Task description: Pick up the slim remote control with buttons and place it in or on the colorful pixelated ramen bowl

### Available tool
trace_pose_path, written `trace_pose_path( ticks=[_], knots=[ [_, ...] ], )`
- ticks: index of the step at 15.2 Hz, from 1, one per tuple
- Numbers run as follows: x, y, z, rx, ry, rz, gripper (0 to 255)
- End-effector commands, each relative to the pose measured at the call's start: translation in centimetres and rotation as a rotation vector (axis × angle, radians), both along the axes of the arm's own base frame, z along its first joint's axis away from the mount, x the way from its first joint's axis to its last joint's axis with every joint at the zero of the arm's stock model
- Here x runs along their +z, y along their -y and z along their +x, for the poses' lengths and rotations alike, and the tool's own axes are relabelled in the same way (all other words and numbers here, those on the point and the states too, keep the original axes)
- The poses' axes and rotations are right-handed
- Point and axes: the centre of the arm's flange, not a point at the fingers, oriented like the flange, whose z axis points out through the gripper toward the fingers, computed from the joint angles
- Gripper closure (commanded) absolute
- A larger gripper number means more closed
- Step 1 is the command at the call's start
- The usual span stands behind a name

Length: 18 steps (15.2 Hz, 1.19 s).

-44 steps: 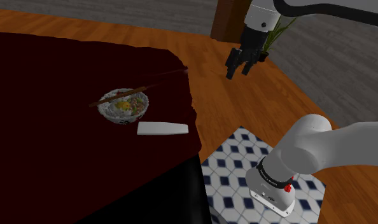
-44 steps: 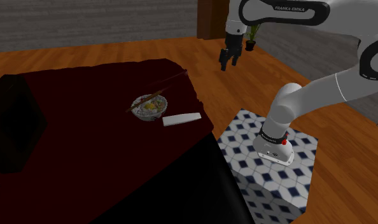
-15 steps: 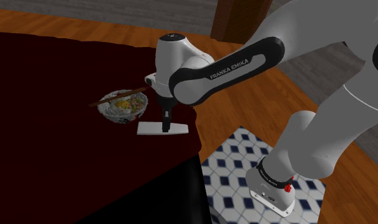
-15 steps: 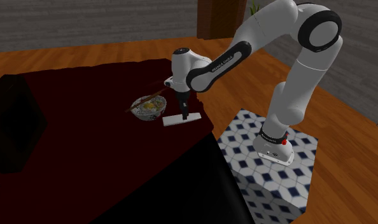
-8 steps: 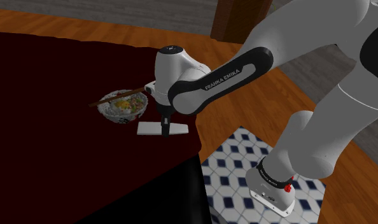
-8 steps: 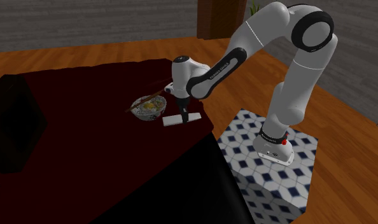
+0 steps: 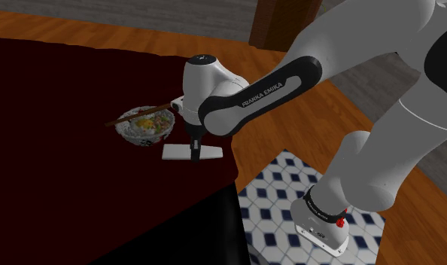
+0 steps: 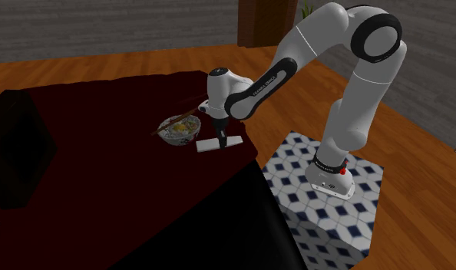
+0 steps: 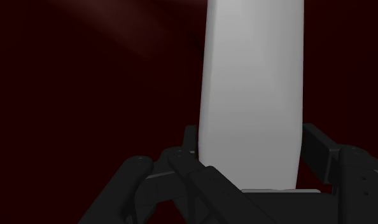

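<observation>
A slim plain white remote (image 7: 176,152) lies flat on the dark red table (image 7: 56,181), close to its edge. My black gripper (image 7: 194,153) points straight down onto its middle. In the wrist view the remote (image 9: 252,76) runs between the two fingers (image 9: 189,139), which press its long sides, so the gripper (image 9: 251,145) is shut on it. The remote still rests on the table. The speckled ramen bowl (image 7: 145,126) with chopsticks (image 7: 132,116) across its rim stands just beside the remote, at the shoulder view's left. Both show in the second exterior view: remote (image 8: 209,145), bowl (image 8: 178,131), gripper (image 8: 222,143).
The table's edge (image 7: 231,162) drops off right next to the remote, with wooden floor beyond. My stand (image 7: 278,203) carries a blue-and-white diamond pattern. A dark box (image 8: 15,149) sits at the far side of the table in the second exterior view.
Over the last second the hand came down a little onto the remote, and the fingers closed on its sides. Remote and bowl have not moved.
</observation>
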Motion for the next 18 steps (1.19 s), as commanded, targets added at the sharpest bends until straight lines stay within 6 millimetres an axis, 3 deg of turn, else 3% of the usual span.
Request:
trace_pose_path(
  ticks=[1,8,18],
  knots=[
    [0.0,0.0,0.0,0.000,0.000,0.000,255],
    [0.0,0.0,0.0,0.000,0.000,0.000,255],
    [5.3,0.0,0.0,0.000,0.000,0.000,255]
  ],
)
